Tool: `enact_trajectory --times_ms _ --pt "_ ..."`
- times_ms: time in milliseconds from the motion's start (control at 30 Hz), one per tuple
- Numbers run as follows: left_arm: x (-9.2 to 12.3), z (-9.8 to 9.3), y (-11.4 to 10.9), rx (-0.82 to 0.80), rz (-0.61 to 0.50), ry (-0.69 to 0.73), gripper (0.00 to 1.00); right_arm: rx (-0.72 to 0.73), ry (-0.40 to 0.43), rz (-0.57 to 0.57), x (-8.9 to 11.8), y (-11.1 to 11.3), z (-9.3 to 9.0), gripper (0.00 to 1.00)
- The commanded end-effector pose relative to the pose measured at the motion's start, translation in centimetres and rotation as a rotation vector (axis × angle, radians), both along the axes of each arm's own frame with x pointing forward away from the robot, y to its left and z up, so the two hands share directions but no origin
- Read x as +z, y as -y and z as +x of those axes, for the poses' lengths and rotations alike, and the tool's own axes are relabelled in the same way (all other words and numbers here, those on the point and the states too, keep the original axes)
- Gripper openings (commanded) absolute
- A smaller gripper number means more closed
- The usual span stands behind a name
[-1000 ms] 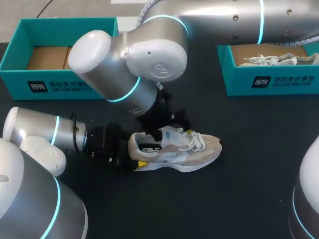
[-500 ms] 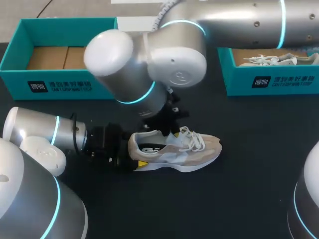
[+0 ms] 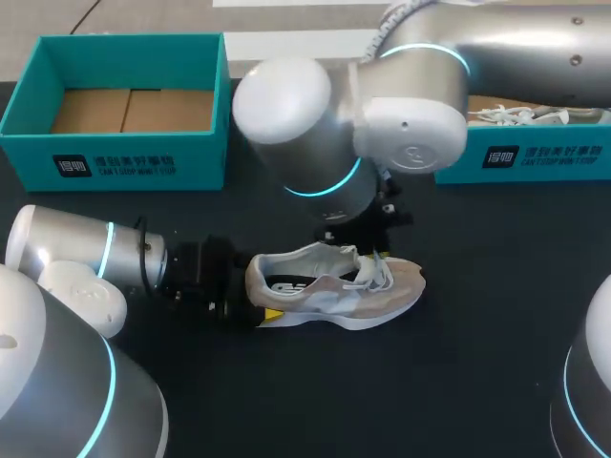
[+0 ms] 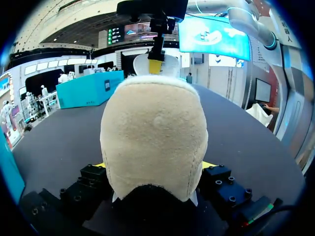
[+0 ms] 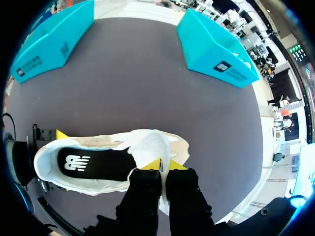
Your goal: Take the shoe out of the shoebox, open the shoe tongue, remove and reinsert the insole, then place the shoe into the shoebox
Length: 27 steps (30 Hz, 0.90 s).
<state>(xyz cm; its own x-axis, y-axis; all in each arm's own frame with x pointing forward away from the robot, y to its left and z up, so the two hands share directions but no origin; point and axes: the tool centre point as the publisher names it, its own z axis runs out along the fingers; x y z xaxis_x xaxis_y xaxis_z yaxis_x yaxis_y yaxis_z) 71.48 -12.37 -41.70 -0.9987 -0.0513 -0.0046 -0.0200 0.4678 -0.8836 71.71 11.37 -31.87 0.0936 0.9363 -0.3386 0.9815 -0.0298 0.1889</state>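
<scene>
Left wrist view, nearest first: your left claw [image 4: 153, 166] grips the shoe [image 4: 152, 123] by its padded heel, a yellow tip on each side, pinning it to the bench [image 4: 256, 147]. Ahead of it, your right claw [image 5: 161, 164] is closed on the tongue [image 5: 147, 145]. The shoe is likely light and floppy, so hold the firm heel and the tongue's edge. The head and right wrist views show the insole [image 5: 93, 164] inside.

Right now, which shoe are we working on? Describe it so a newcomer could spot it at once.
On the black table, between the left shoebox and the right shoebox, one beige and white shoe lies out in the open. Unlike the other shoe inside the right shoebox, its heel sits in the left gripper and the right gripper pinches its tongue.
</scene>
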Motion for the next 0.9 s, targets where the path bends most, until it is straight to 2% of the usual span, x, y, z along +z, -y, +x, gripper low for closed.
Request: enact_trajectory --times_ms 33,200,400,433,467,500,567,600,633,700,900 --pt "-0.1 -0.1 -0.2 0.000 0.003 0.000 0.00 -0.196 0.077 0.115 -1.8 2.8 -0.4 0.00" --pt "-0.1 -0.1 -0.2 0.000 0.003 0.000 0.00 -0.198 0.086 0.125 -4.6 5.2 0.1 0.00" --pt "-0.1 -0.1 -0.2 0.000 0.003 0.000 0.00 -0.233 0.104 0.170 -7.7 5.8 0.6 0.00" --pt "-0.1 -0.1 -0.2 0.000 0.003 0.000 0.00 -0.225 0.088 0.175 -8.3 5.7 0.7 0.16" --pt "-0.1 -0.1 -0.2 0.000 0.003 0.000 0.00 -0.221 0.078 0.179 -8.8 5.5 0.8 0.28" --pt "-0.1 -0.1 -0.2 0.000 0.003 0.000 0.00 -0.222 0.073 0.178 -9.3 5.5 0.8 0.30" --pt "-0.1 -0.1 -0.2 0.000 0.003 0.000 0.00 -0.236 0.071 0.196 -9.8 5.3 0.7 0.42" --pt "-0.1 -0.1 -0.2 0.000 0.003 0.000 0.00 -0.237 0.071 0.194 -9.8 5.2 0.7 0.51" --pt "-0.1 -0.1 -0.2 0.000 0.003 0.000 0.00 -0.238 0.070 0.192 -9.8 5.2 0.7 0.75" --pt "-0.1 -0.1 -0.2 0.000 0.003 0.000 0.00 -0.240 0.069 0.188 -9.8 5.1 0.7 1.00" --pt "-0.1 -0.1 -0.2 0.000 0.003 0.000 0.00 -0.258 0.075 0.130 -8.0 5.3 0.2 1.00"
